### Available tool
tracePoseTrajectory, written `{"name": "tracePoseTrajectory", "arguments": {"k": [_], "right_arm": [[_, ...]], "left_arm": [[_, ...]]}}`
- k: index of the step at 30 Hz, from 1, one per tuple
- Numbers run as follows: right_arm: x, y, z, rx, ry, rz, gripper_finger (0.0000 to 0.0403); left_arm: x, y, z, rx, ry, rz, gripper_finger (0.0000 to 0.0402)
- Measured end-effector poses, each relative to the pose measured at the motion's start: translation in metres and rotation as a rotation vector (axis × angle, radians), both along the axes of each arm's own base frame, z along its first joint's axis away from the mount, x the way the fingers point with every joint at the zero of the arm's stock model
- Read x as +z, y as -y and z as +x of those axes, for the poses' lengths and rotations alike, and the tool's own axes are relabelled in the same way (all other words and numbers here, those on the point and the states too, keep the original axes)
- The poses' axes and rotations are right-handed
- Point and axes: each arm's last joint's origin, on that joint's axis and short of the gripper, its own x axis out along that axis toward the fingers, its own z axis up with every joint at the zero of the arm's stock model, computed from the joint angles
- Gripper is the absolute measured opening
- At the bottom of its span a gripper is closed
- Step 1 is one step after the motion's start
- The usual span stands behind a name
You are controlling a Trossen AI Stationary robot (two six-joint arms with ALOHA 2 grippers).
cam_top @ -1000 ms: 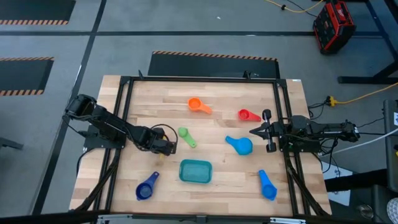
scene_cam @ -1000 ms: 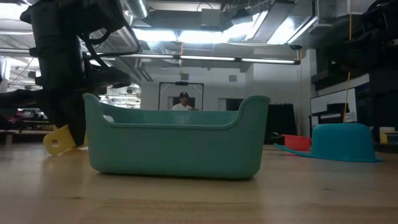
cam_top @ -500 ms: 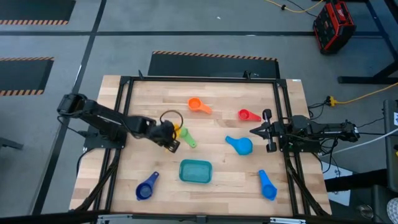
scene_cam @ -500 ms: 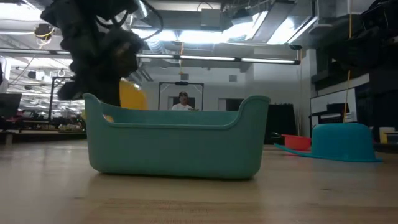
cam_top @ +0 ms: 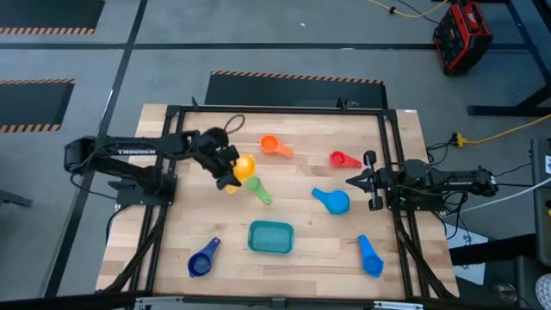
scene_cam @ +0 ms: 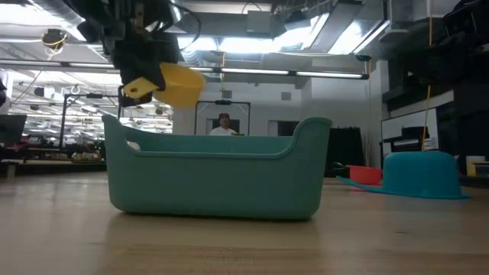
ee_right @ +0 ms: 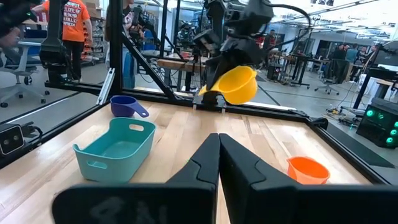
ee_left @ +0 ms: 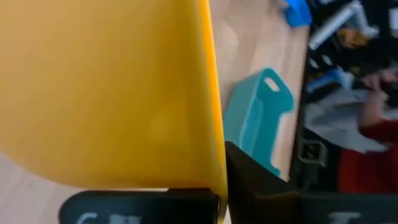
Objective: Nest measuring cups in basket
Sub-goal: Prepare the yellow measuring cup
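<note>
My left gripper (cam_top: 231, 172) is shut on the yellow measuring cup (cam_top: 244, 166) and holds it in the air above the table's left middle, higher than the basket's rim in the low view. The teal basket (cam_top: 271, 237) stands near the front edge. The other cups lie apart on the wood: green (cam_top: 258, 189), orange (cam_top: 275, 146), red (cam_top: 343, 159), light blue (cam_top: 331, 201), blue (cam_top: 370, 256) and dark blue (cam_top: 203, 259). My right gripper (cam_top: 351, 181) rests shut at the table's right edge, holding nothing. My left gripper pinches the yellow cup's flat handle (scene_cam: 138, 90) between its two fingers, slanting down from the table's left. The handle's free end pokes out past the fingers. The bowl (ee_right: 237, 83) sticks out beyond the fingertips, tilted and lifted clear of the table.
A black frame (cam_top: 172, 120) runs along the table's edges. People stand in the room behind the table. Bare wood lies between the basket and the green cup.
My left gripper has risen from the wood left of the basket and swung toward the far edge, rolling its wrist. The yellow cup, whose handle was low by the table, now hangs clear, above the basket's rim.
</note>
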Motion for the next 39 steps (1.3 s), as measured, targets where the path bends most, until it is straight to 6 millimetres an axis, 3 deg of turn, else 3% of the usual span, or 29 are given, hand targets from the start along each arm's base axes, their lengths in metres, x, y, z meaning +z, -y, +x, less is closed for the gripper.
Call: {"name": "tracePoseTrajectory", "arguments": {"k": [4,10,20,26,39], "right_arm": [[0.000,0.000,0.000,0.000,0.000,0.003,0.0014],[0.000,0.000,0.000,0.000,0.000,0.004,0.0014],[0.000,0.000,0.000,0.000,0.001,0.001,0.0014],[0.000,0.000,0.000,0.000,0.001,0.000,0.0014],[0.000,0.000,0.000,0.000,0.001,-0.001,0.0014]], "left_arm": [[-0.005,-0.020,-0.010,-0.024,0.037,-0.014,0.0001],[-0.036,-0.040,-0.035,0.045,-0.009,-0.101,0.0001],[-0.084,-0.040,-0.062,0.172,-0.053,-0.248,0.0001],[-0.095,-0.036,-0.064,0.238,-0.048,-0.277,0.0001],[-0.099,-0.034,-0.063,0.314,-0.109,-0.222,0.0004]]}}
